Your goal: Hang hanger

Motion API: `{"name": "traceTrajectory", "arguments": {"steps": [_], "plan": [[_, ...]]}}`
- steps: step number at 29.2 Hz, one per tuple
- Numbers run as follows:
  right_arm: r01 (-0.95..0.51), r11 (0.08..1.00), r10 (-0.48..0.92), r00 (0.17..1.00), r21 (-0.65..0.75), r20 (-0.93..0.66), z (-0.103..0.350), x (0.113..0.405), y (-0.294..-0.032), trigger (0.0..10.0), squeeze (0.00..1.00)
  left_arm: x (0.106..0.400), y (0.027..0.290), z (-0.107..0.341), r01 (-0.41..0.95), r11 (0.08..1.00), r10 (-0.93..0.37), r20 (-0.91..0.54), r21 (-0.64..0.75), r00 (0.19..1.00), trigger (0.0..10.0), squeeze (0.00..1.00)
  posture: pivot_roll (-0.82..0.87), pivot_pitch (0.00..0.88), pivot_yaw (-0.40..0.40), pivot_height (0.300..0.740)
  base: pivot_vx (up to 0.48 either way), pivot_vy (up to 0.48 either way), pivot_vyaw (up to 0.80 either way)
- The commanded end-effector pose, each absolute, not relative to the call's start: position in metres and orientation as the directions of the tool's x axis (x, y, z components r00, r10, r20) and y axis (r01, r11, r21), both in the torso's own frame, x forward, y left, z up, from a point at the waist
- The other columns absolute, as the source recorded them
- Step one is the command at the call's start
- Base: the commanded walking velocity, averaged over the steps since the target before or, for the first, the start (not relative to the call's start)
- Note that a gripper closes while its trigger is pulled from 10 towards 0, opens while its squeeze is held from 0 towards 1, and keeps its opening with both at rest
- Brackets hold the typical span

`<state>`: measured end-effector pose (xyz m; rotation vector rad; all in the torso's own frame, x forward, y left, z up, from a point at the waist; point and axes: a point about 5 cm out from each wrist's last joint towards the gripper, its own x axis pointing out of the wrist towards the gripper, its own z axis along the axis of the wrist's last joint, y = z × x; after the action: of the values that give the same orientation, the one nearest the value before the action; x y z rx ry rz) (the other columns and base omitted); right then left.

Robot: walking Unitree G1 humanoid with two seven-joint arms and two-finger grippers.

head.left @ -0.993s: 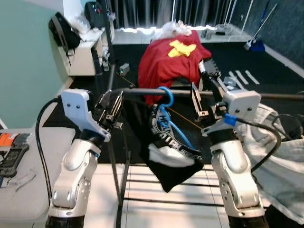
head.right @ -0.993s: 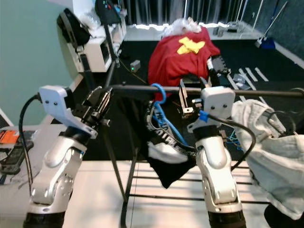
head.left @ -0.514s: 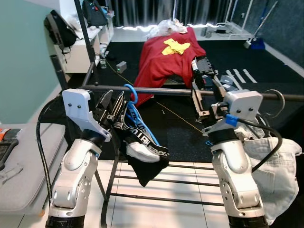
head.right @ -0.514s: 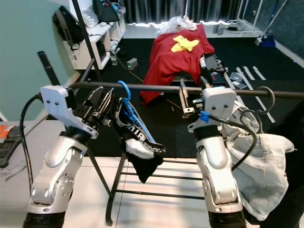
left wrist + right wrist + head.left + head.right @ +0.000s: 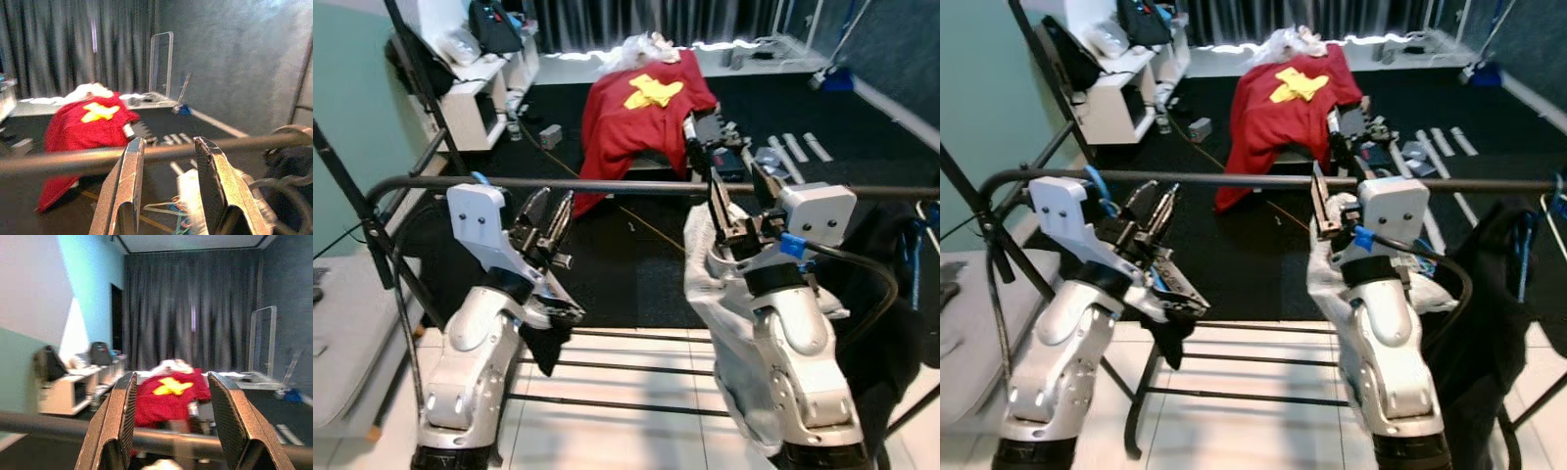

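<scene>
My left hand (image 5: 548, 211) is up just beneath the black rail (image 5: 636, 186) of the clothes rack, fingers (image 5: 122, 196) spread apart, nothing between them. In the left wrist view the rail crosses right behind the fingers. My right hand (image 5: 732, 201) is at the same rail further right, fingers (image 5: 117, 426) also apart and empty, rail running across low between them.

The blue hanger (image 5: 480, 179) hooks over the rail near its left end, mostly hidden behind my left forearm; a black garment (image 5: 546, 343) with white print hangs from it below my left arm. A pale grey garment (image 5: 720, 294) hangs on the rail behind my right arm, a black garment (image 5: 886, 284) further right.

Beyond the rack, a red cloth (image 5: 631, 117) with a yellow mark drapes over something on the dark floor (image 5: 607, 264). A white shelf unit (image 5: 475, 108) stands at the far left by the green wall.
</scene>
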<state>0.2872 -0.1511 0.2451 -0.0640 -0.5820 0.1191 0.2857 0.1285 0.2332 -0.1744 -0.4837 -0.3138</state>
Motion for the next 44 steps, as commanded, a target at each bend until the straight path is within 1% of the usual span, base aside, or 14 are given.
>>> {"name": "traceTrajectory", "arguments": {"steps": [1, 7, 15, 18, 29, 30, 31, 33, 36, 39, 40, 42, 43, 44], "plan": [[-0.112, 0.989, 0.146, 0.834, -0.096, 0.533, 0.243, 0.288, -0.145, 10.0, 0.0, 0.287, 0.133, 0.227, 0.315, 0.944, -0.238, 0.46, -0.097, 0.856, 10.0, 0.0, -0.16, 0.062, 0.03, 0.74, 0.0, -0.315, 0.0], [-0.112, 0.989, 0.147, 0.835, -0.098, 0.531, 0.244, 0.287, -0.145, 10.0, 0.0, 0.29, 0.131, 0.223, 0.324, 0.938, -0.248, 0.419, -0.122, 0.874, 10.0, 0.0, -0.16, 0.067, 0.042, 0.74, 0.0, -0.159, 0.0], [-0.112, 0.989, 0.144, 0.84, -0.092, 0.524, 0.242, 0.286, -0.144, 10.0, 0.0, 0.292, 0.13, 0.22, 0.35, 0.925, -0.27, 0.398, -0.144, 0.877, 10.0, 0.0, -0.16, 0.068, 0.042, 0.74, 0.0, 0.403, 0.0], [-0.115, 0.989, 0.146, 0.839, -0.091, 0.524, 0.243, 0.286, -0.142, 10.0, 0.0, 0.293, 0.13, 0.219, 0.348, 0.927, -0.271, 0.388, -0.141, 0.881, 10.0, 0.0, -0.15, 0.07, 0.045, 0.74, 0.0, 0.476, 0.0], [-0.127, 0.989, 0.15, 0.85, -0.08, 0.505, 0.24, 0.286, -0.139, 10.0, 0.0, 0.297, 0.132, 0.212, 0.33, 0.941, -0.288, 0.339, -0.072, 0.896, 10.0, 0.0, -0.14, 0.071, 0.047, 0.74, 0.0, 0.0, 0.0], [-0.113, 0.99, 0.137, 0.881, -0.08, 0.453, 0.233, 0.287, -0.139, 10.0, 0.0, 0.297, 0.131, 0.21, 0.34, 0.939, -0.306, 0.321, -0.053, 0.896, 10.0, 0.0, -0.14, 0.07, 0.048, 0.74, 0.0, 0.0, 0.0], [-0.113, 0.99, 0.137, 0.881, -0.08, 0.453, 0.233, 0.287, -0.139, 10.0, 0.0, 0.297, 0.131, 0.21, 0.34, 0.939, -0.306, 0.321, -0.053, 0.896, 10.0, 0.0, -0.14, 0.07, 0.048, 0.74, 0.0, 0.0, 0.0], [-0.079, 0.994, 0.099, 0.933, -0.072, 0.346, 0.215, 0.288, -0.14, 10.0, 0.0, 0.296, 0.131, 0.205, 0.361, 0.931, -0.33, 0.298, -0.055, 0.896, 10.0, 0.0, -0.14, 0.069, 0.054, 0.74, 0.0, 0.0, 0.0], [-0.075, 0.995, 0.093, 0.951, -0.072, 0.296, 0.207, 0.288, -0.14, 10.0, 0.0, 0.294, 0.131, 0.203, 0.369, 0.927, -0.337, 0.29, -0.062, 0.895, 10.0, 0.0, -0.14, 0.066, 0.058, 0.74, 0.0, 0.0, 0.0], [-0.075, 0.995, 0.093, 0.951, -0.072, 0.296, 0.207, 0.288, -0.14, 10.0, 0.0, 0.294, 0.131, 0.203, 0.369, 0.927, -0.337, 0.29, -0.062, 0.895, 10.0, 0.0, -0.14, 0.066, 0.058, 0.74, 0.0, 0.0, 0.0], [-0.083, 0.994, 0.099, 0.964, -0.071, 0.246, 0.2, 0.288, -0.14, 10.0, 0.03, 0.294, 0.132, 0.2, 0.375, 0.925, -0.343, 0.282, -0.066, 0.896, 10.0, 0.0, -0.14, 0.064, 0.059, 0.74, 0.0, 0.0, 0.0], [-0.083, 0.994, 0.099, 0.964, -0.071, 0.246, 0.2, 0.288, -0.14, 10.0, 0.03, 0.294, 0.132, 0.2, 0.375, 0.925, -0.343, 0.282, -0.066, 0.896, 10.0, 0.0, -0.14, 0.064, 0.059, 0.74, 0.0, 0.0, 0.0], [-0.08, 0.994, 0.094, 0.975, -0.075, 0.203, 0.194, 0.289, -0.142, 10.0, 1.0, 0.294, 0.132, 0.199, 0.379, 0.923, -0.347, 0.278, -0.068, 0.896, 10.0, 0.0, -0.14, 0.059, 0.056, 0.74, 0.0, 0.0, 0.0], [-0.08, 0.994, 0.094, 0.975, -0.075, 0.203, 0.194, 0.289, -0.142, 10.0, 1.0, 0.294, 0.132, 0.199, 0.379, 0.923, -0.347, 0.278, -0.068, 0.896, 10.0, 0.0, -0.14, 0.059, 0.056, 0.74, 0.0, 0.0, 0.0]]}}
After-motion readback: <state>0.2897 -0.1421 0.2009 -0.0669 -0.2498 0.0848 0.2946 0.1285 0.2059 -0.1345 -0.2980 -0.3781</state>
